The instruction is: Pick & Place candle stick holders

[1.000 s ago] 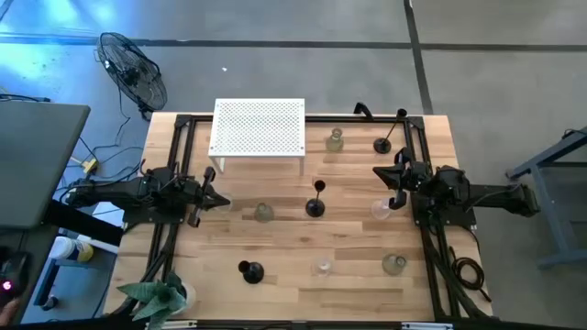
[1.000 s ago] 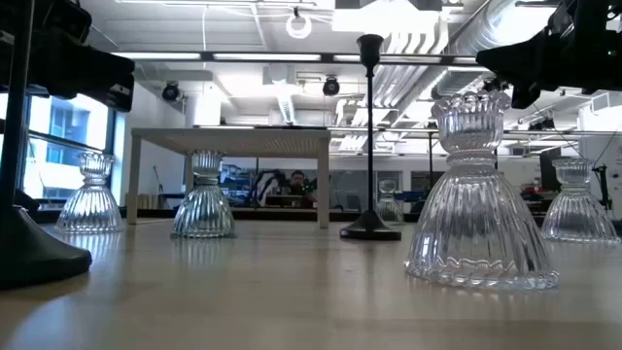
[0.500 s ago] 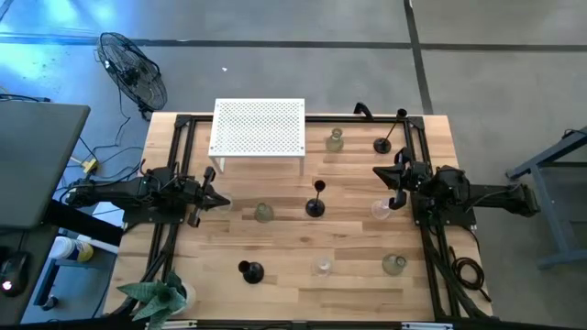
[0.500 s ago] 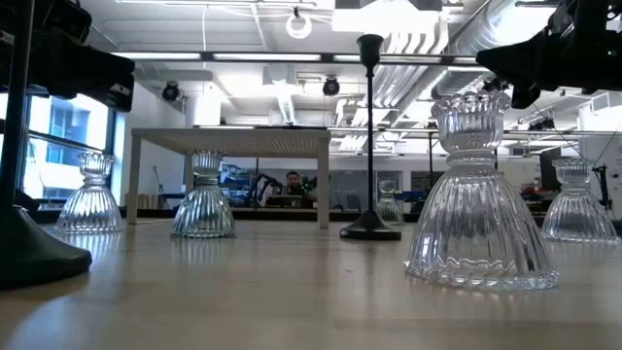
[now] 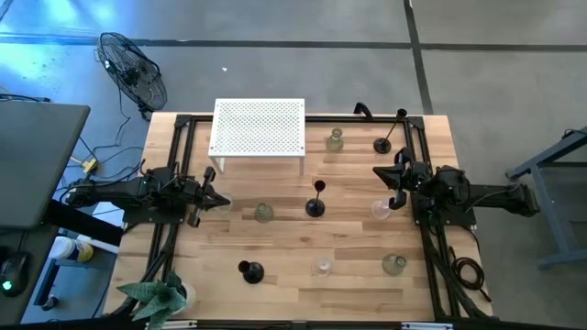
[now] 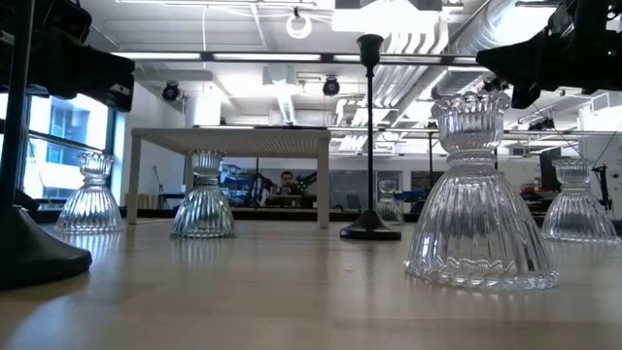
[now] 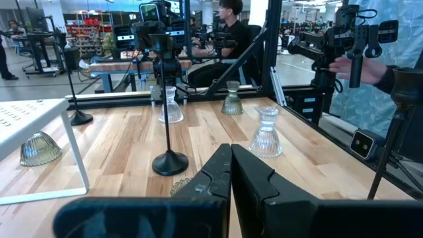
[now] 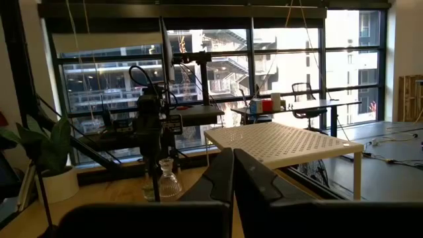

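Candle stick holders point(image 5: 315, 207) stand spread over the wooden surface point(image 5: 284, 243). Left gripper point(image 5: 216, 201) and right gripper point(image 5: 392, 188) wait at the sides, fingers clenched on nothing. Thin black ones could tip over if an arm bumps them. Nothing has moved since a moment ago.

Open-plan robotics lab — exposed ceiling ducts point(image 6: 457, 39), big windows point(image 8: 218, 73), camera rigs point(image 7: 350, 39), workbenches behind.
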`<control>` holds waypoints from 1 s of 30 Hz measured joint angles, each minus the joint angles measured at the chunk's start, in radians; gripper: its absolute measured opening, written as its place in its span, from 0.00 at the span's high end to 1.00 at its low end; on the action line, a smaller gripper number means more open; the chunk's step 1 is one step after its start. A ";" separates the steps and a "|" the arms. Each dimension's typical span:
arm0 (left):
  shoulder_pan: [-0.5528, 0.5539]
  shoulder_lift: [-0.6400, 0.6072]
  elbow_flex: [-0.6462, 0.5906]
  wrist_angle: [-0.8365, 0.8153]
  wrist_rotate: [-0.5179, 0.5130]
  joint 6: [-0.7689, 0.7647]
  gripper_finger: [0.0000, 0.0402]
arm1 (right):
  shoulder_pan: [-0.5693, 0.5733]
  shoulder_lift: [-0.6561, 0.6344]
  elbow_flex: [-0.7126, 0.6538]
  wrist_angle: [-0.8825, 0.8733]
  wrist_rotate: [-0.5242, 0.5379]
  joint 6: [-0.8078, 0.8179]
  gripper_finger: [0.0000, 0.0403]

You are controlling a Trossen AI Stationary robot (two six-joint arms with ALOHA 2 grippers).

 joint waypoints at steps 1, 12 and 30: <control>0.000 0.000 0.000 0.000 0.000 0.000 1.00 | 0.000 0.000 0.000 0.000 0.000 0.000 1.00; 0.000 0.000 -0.002 0.013 0.002 0.000 1.00 | 0.000 0.000 0.000 0.000 -0.001 0.002 1.00; 0.000 0.000 -0.002 0.008 -0.092 -0.077 1.00 | 0.141 0.174 0.246 -0.499 0.346 0.253 1.00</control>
